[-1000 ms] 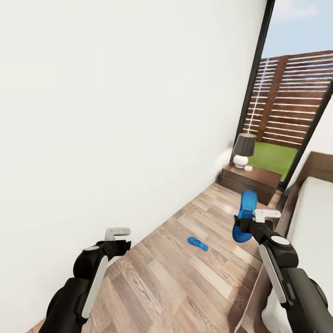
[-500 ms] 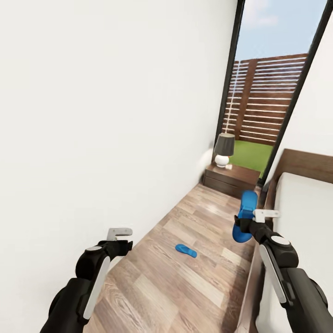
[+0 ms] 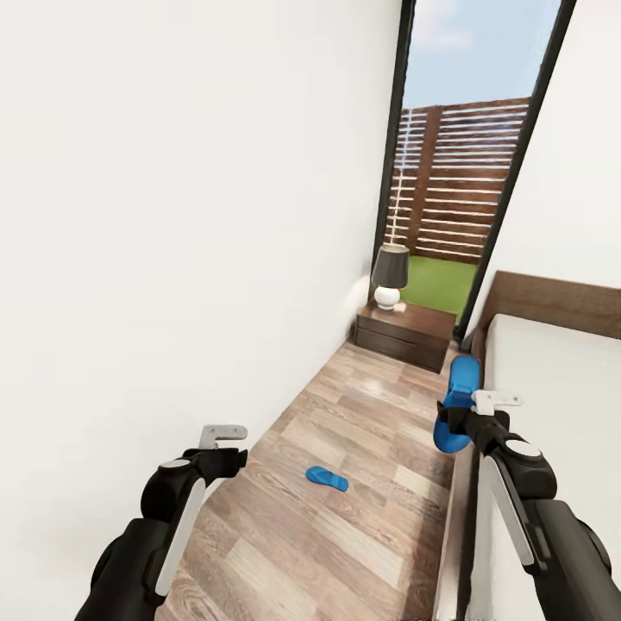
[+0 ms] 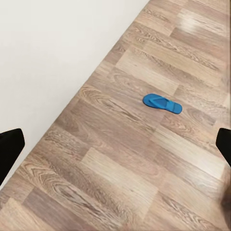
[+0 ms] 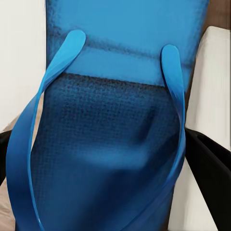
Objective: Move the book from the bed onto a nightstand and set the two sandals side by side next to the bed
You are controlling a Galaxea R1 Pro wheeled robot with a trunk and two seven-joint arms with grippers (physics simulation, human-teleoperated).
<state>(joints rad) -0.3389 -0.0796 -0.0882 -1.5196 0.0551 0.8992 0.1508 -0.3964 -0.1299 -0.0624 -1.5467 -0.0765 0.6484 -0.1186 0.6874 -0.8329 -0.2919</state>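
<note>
From the head view, two sandals show: one blue sandal [image 3: 327,478] flat on the floor [image 3: 362,535] mid-aisle between wall and bed [image 3: 552,405], the other sandal [image 3: 457,416] upright, clamped in the raised right tool [image 3: 461,421]. One nightstand [image 3: 405,332] with a lamp [image 3: 389,275] stands at the far end. Left tool [image 3: 220,442] hovers, released. Since earlier the camera swung; both arms kept their pose.

Along the left wrist, the floor sandal [image 4: 162,103] lies well ahead.

Along the right wrist, the gripped sandal [image 5: 110,134] sits close up.
</note>
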